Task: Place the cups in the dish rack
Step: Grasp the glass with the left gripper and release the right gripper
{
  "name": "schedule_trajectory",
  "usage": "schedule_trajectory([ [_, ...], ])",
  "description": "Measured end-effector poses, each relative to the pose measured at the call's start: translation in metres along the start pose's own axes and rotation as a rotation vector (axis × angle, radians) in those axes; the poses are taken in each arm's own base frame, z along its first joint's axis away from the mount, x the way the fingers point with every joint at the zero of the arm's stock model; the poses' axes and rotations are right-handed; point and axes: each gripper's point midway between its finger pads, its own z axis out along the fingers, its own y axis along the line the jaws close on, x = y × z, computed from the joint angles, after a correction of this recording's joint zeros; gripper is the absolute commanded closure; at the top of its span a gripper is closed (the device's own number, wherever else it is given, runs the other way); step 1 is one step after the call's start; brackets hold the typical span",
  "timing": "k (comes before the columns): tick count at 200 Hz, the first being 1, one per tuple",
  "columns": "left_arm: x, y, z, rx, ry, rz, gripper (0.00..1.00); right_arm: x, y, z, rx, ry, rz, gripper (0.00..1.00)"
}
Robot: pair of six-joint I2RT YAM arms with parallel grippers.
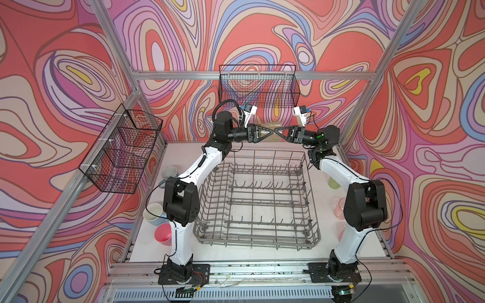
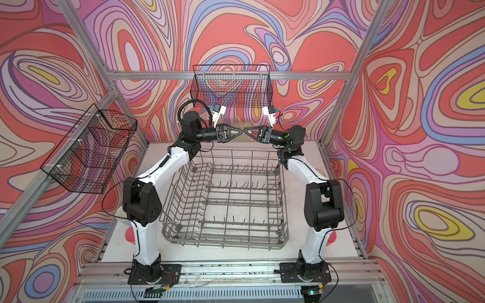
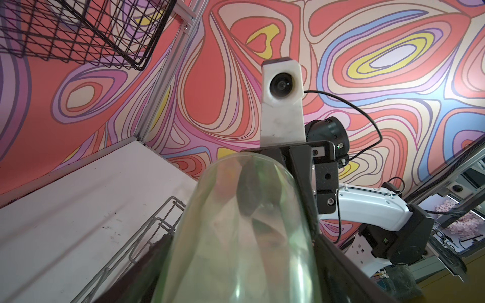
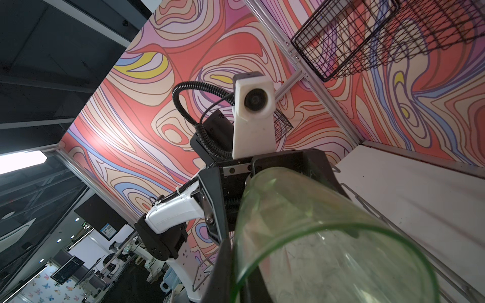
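1 green tumbler pinched in shut R fingers, L fingers wide round it, grip unclear.

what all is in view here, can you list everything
dish rack: 1, grey wire, middle of the table, no cups inside
held tumbler: 1, translucent yellow-green, in the air between both grippers
second yellow-green tumbler: 1, translucent, on the table right of the rack
pink tumbler: 1, translucent, table, right of the rack
blue mugs: 2, blue, table, left of the rack
pink cups: 2, opaque, front left and front right of the rack
black wire mesh baskets: 2, black, left wall and back wall
table: 1, white, under the rack
left gripper: 1, black, jaws wide around the held tumbler, contact unclear
right gripper: 1, black, shut on the held tumbler
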Motion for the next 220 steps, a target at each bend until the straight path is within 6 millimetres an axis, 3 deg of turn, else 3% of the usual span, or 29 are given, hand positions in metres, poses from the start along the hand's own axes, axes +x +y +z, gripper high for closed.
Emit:
schedule_trajectory([
  [72, 0.001, 0.002, -0.001, -0.018, -0.008, 0.004, 0.23, 0.000, 0.000, 0.000, 0.000, 0.000, 0.002, 1.00],
  [103, -0.002, 0.000, -0.003, -0.046, -0.021, 0.011, 0.24, -0.001, 0.001, 0.000, -0.003, -0.005, 0.000, 0.83],
  [135, -0.003, 0.006, -0.005, -0.104, -0.041, 0.006, 0.24, -0.004, -0.001, 0.000, -0.005, -0.017, -0.003, 0.72],
  [183, -0.002, 0.013, -0.015, -0.222, -0.051, -0.010, 0.24, -0.005, -0.008, 0.001, 0.010, -0.030, -0.007, 0.62],
  [220, 0.003, 0.026, -0.038, -0.360, -0.055, -0.033, 0.24, -0.004, -0.027, -0.001, 0.092, -0.046, -0.019, 0.58],
])
